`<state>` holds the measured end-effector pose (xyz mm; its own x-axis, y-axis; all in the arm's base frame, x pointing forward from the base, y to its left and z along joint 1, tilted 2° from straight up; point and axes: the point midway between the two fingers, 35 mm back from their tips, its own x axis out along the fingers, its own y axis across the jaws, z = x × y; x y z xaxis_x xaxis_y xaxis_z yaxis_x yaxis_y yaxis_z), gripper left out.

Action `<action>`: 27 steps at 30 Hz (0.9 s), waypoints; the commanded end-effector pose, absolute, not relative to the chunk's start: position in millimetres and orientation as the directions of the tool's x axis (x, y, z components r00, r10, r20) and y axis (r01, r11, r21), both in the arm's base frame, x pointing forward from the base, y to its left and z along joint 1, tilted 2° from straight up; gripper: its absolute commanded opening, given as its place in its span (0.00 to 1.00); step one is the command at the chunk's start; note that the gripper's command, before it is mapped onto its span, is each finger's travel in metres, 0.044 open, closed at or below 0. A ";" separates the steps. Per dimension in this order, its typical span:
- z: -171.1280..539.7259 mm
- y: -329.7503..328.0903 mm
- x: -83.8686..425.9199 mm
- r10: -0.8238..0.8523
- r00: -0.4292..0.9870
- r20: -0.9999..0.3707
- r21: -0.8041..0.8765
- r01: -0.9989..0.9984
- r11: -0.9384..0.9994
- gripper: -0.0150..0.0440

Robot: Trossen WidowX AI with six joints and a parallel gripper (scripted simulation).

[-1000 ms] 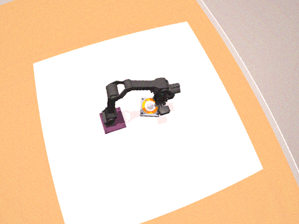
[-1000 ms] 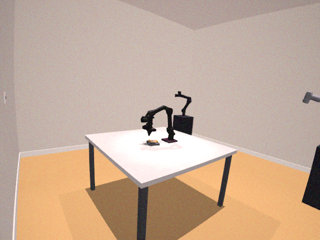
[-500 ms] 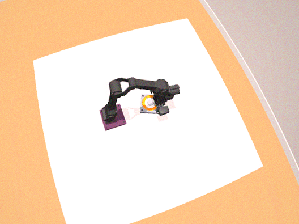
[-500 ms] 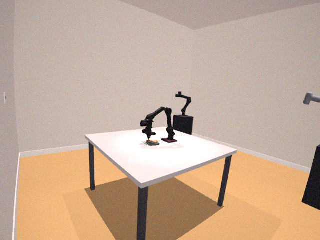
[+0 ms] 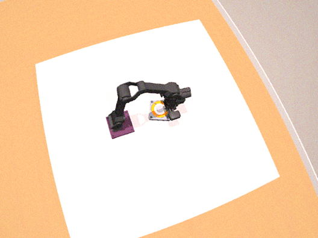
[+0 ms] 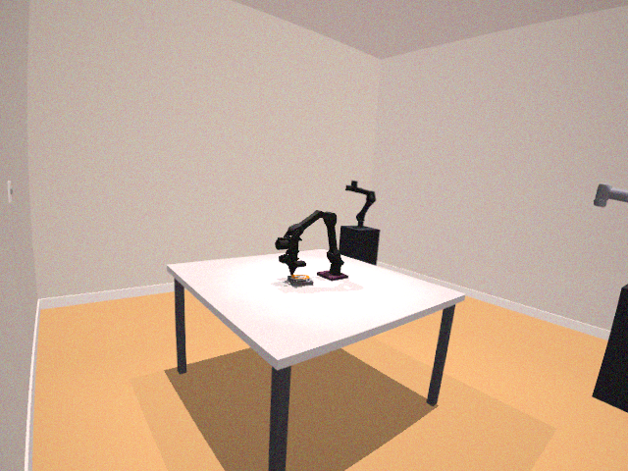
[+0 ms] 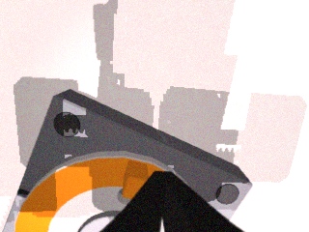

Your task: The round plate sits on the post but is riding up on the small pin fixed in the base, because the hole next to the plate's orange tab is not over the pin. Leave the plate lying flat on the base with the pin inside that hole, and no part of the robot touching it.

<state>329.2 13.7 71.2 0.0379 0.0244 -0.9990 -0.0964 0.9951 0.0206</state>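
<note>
Near the middle of the top view, the round plate [image 5: 157, 108] with its orange ring sits on the grey base [image 5: 152, 116] on the white counter [image 5: 175, 170]. The hand [image 7: 163, 219] is fully closed with nothing between its fingers, its tip low over the plate at the wrist view's bottom centre; whether it touches is unclear.

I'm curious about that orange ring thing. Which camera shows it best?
The wrist view: the orange plate fills the lower frame on its grey base, partly hidden by the shut end effector. The top view shows it as a small, partly hidden ring; the exterior view shows only an orange speck.
</note>
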 end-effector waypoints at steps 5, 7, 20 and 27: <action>71.4 25.0 332.7 0.032 0.041 -0.999 0.028 -0.097 0.995 0.25; 71.3 26.8 332.7 0.032 0.041 -0.999 0.028 -0.097 0.995 0.25; 73.0 40.8 331.7 0.033 0.041 -0.999 0.029 -0.097 0.995 0.25; 73.6 49.2 330.0 0.034 0.041 -0.999 0.030 -0.097 0.995 0.25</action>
